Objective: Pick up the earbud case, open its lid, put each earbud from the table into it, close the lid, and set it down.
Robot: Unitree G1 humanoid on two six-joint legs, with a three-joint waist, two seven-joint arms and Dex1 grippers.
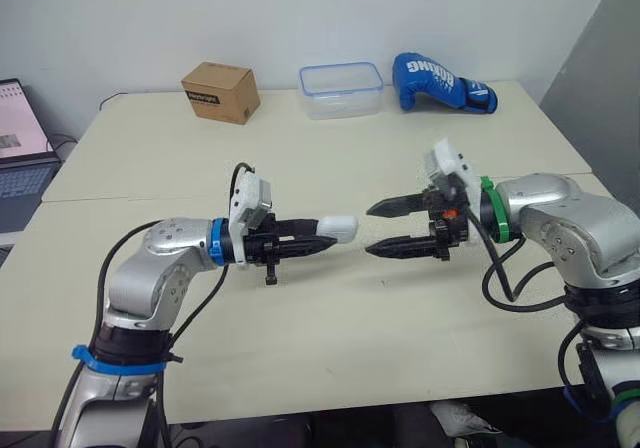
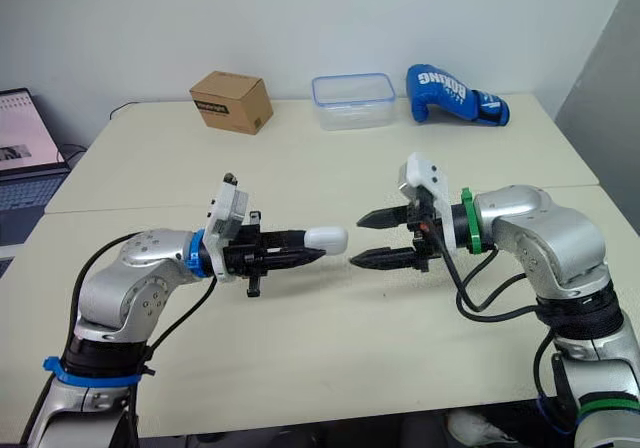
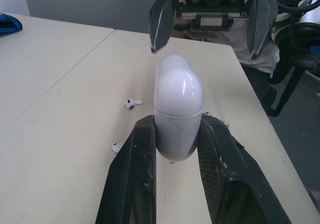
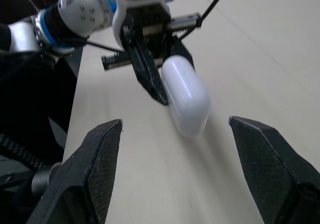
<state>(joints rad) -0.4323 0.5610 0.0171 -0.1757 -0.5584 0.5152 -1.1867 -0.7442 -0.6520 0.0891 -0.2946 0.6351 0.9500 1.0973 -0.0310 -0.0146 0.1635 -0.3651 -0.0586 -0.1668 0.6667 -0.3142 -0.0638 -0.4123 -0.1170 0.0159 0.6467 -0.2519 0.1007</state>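
The table (image 1: 330, 318) is pale cream and made of two tops pushed together, with a seam (image 1: 130, 196) running across between them. A plain white wall (image 1: 300, 13) stands behind it, and a grey panel (image 1: 600, 78) closes the right side of the room. Off the table's left edge sits an open laptop (image 1: 20, 148), its screen lit (the text is too small to read).

Along the far edge there is a row of three things. A brown cardboard box (image 1: 220, 91) carries a dark label that cannot be read. A clear tub (image 1: 341, 89) with a blue-rimmed lid sits beside it. A blue boxing glove (image 1: 440, 83) has white lettering that cannot be read for sure.

Over the near half of the table the two arms face each other. The left gripper (image 1: 322, 236) is clenched on the case (image 1: 340, 228), a white rounded shell held above the surface. The fingers pinch its base, and the lid end points toward the other arm. In the left wrist view the lid line shows as a thin closed seam.

The right gripper (image 1: 370, 230) is spread wide and grasps nothing. Its tips are just short of the case, one above its level and one below.

On the table lie one earbud (image 3: 131, 103) and a second earbud (image 3: 117, 146), apart from each other (both white).
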